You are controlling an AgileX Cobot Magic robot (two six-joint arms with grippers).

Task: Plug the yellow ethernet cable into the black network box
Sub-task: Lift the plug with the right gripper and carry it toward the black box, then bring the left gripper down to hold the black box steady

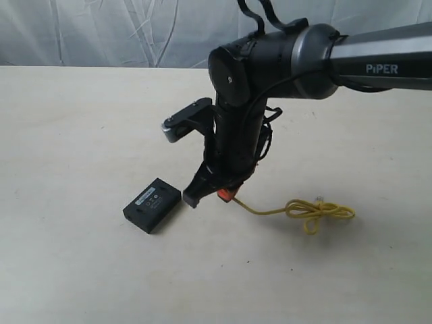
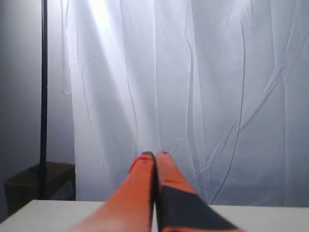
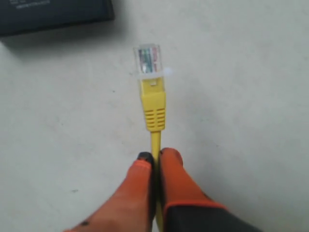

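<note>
Between the orange fingers of my right tool (image 3: 155,155) sits the yellow ethernet cable (image 3: 154,104), pinched just behind its ribbed yellow boot, with the fingers closed right down on the cord. Its clear plug (image 3: 148,59) sticks out ahead, aimed toward the black network box (image 1: 153,204), near it but apart. Behind the tool, the cord trails across the worktop (image 1: 67,135) to a bow-like loop (image 1: 320,210) lying flat. The box is matte and flat, with a pale label strip on top. I see my left tool (image 2: 155,155) with its fingers pressed together on nothing, facing a creased white curtain (image 2: 217,96). The worktop is pale beige, and a black pole (image 2: 44,96) stands at the curtain's edge.
</note>
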